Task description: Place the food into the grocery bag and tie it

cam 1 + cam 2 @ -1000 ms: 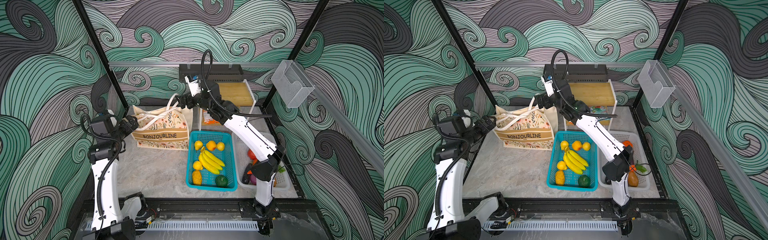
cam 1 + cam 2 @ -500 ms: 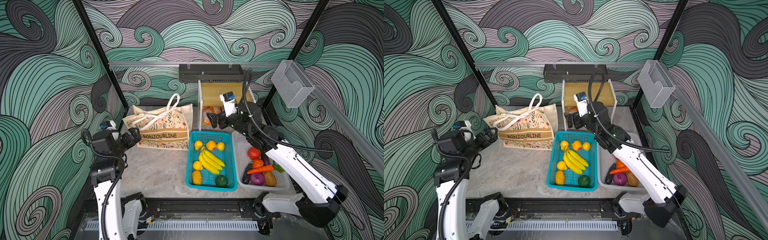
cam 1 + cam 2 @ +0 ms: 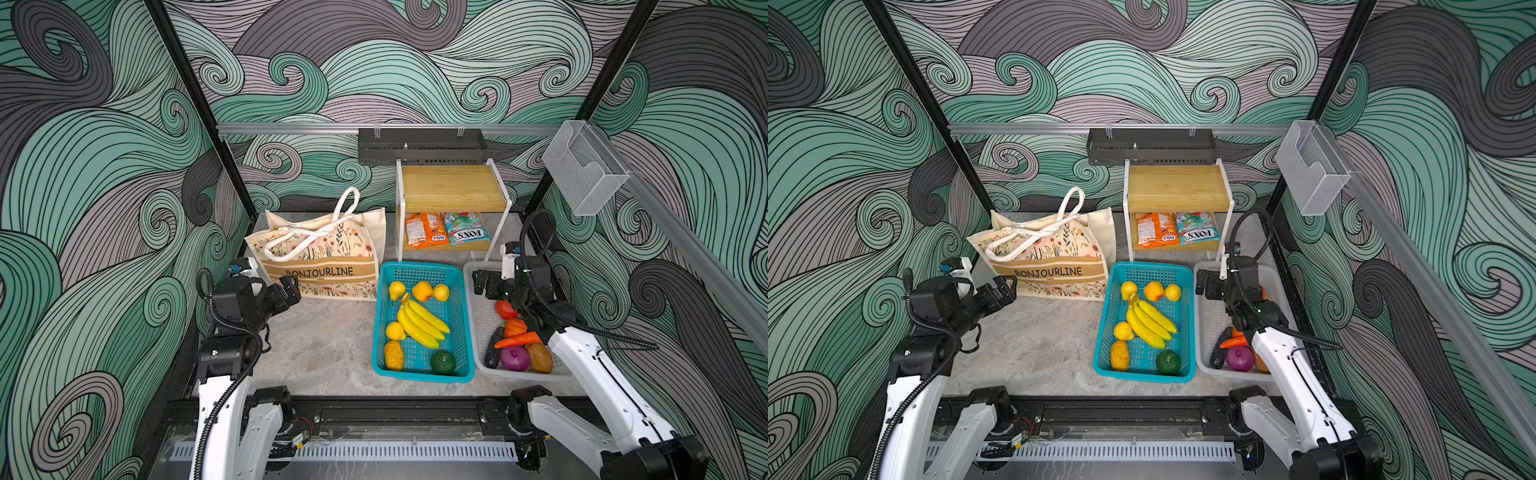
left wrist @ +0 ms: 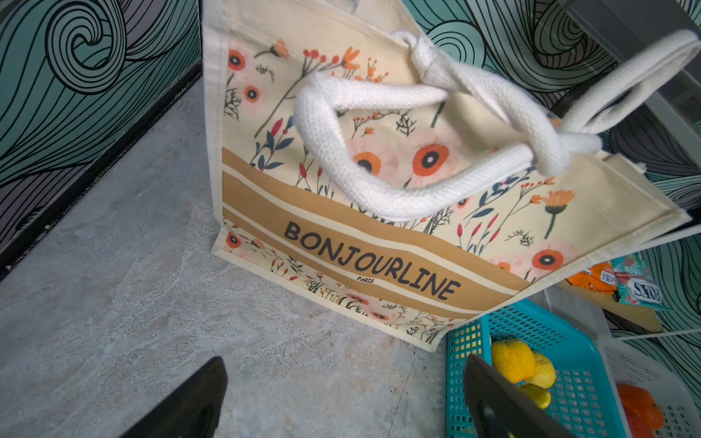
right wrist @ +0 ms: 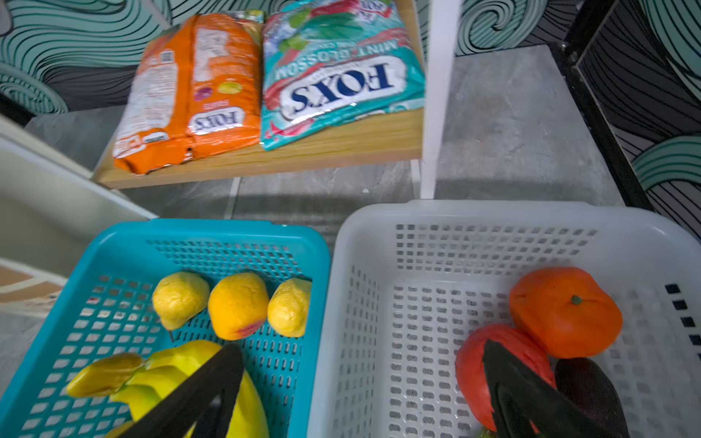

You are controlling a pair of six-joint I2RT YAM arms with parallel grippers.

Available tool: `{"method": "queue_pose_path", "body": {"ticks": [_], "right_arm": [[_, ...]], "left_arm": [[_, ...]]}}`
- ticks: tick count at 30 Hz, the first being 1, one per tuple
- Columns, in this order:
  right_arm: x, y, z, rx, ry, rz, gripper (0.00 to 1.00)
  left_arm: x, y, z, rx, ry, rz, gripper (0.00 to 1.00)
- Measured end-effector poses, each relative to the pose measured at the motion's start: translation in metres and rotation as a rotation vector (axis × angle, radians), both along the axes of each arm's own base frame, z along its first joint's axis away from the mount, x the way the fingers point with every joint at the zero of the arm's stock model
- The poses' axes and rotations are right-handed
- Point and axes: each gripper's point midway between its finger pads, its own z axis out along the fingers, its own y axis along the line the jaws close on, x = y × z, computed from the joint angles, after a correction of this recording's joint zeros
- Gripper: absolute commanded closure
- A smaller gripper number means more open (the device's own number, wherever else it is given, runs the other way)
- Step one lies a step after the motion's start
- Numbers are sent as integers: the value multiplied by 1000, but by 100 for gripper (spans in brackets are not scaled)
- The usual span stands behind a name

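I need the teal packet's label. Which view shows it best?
Right wrist view: the teal packet is large, its lettering legible. Both top views show it small on the shelf; the left wrist view catches part.

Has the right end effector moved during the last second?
Yes. The right end effector left the tote bag and went right, past the teal basket, to the white basket.

I read BONJOURLINE, small PARIS beneath, on the tan band (image 4: 371,261) of the tote bag (image 3: 320,266). Orange packet (image 5: 193,91): FOX'S. Teal packet (image 5: 341,72): FOX'S, MINT BLOSSOM.
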Motion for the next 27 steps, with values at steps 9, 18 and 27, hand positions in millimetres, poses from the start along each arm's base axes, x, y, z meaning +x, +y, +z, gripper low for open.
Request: {"method": "queue_pose_path", "body": {"ticks": [9, 18, 27], "right_arm": [[2, -30, -47, -58, -39, -101, 1], [19, -55, -75, -159, -63, -176, 1], [32, -73, -86, -230, -108, -245, 1]], "left_arm": [[19, -14, -56, 150, 77, 1, 1], [50, -9, -87, 318, 55, 102, 1], [65, 5, -99, 514, 15, 123, 1]]}}
